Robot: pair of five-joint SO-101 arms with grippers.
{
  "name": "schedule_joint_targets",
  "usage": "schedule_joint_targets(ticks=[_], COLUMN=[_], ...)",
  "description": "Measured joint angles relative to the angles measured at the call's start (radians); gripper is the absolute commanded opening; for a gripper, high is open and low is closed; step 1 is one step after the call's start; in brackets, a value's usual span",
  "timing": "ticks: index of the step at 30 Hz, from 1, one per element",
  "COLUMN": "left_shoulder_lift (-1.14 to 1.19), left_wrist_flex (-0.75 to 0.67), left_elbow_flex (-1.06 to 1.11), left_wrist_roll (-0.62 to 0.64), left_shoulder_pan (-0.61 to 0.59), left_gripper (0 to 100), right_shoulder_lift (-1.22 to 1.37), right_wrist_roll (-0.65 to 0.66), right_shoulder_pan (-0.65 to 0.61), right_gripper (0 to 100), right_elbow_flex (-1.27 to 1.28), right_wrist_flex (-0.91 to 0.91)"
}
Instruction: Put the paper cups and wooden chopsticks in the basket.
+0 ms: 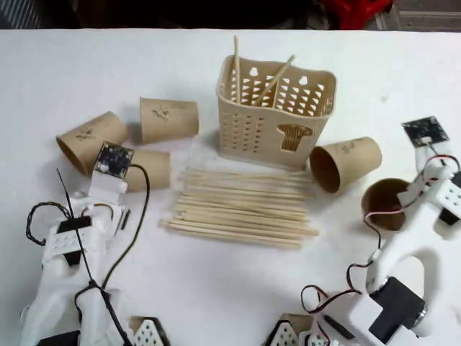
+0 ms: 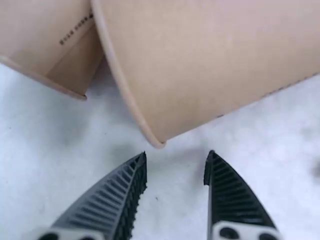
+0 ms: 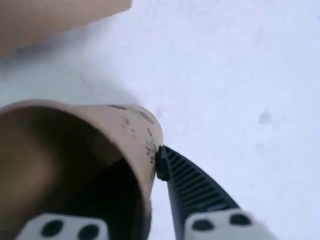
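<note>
Cup point(image 3: 75, 145) wall seemingly between right fingers point(image 3: 192, 187).

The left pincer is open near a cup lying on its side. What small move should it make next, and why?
Probably ease the left pincer forward so it straddles the rim of the nearest paper cup, ready to close. The pincer is open and empty, just short of that rim, and the cup lies on its side outside the basket.

high: overhead, looking down across whole worktop point(image 1: 216, 288) | left wrist: close, facing lying paper cups point(image 2: 210, 65) | right wrist: very close on cup point(image 3: 100, 130) | shared: those cups, worktop
</note>
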Motion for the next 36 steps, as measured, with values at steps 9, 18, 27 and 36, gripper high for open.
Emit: schedule_joint_targets(ticks=[9,18,27,36], left_shoulder_lift=[0.000,0.000,0.000,0.000], left_wrist_flex=[0.000,0.000,0.000,0.000], left_elbow_flex=[0.000,0.000,0.000,0.000], left_wrist_roll=[0.000,0.000,0.000,0.000], left_shoulder_pan=[0.000,0.000,0.000,0.000], left_gripper=[20,20,20,20], right_shoulder_lift=[0.003,-0.087,-0.057,0.150], right_wrist_roll=[-0.361,-0.761,-0.944,-0.951], right_shoulder_pan=[0.086,-0.224,-0.605,-0.695], right_gripper=[1.6,1.7,1.8,1.8], right_elbow_flex=[-0.295,-0.761,-0.970,-0.970], right_wrist_flex=[0.080,0.318,0.341,0.341])
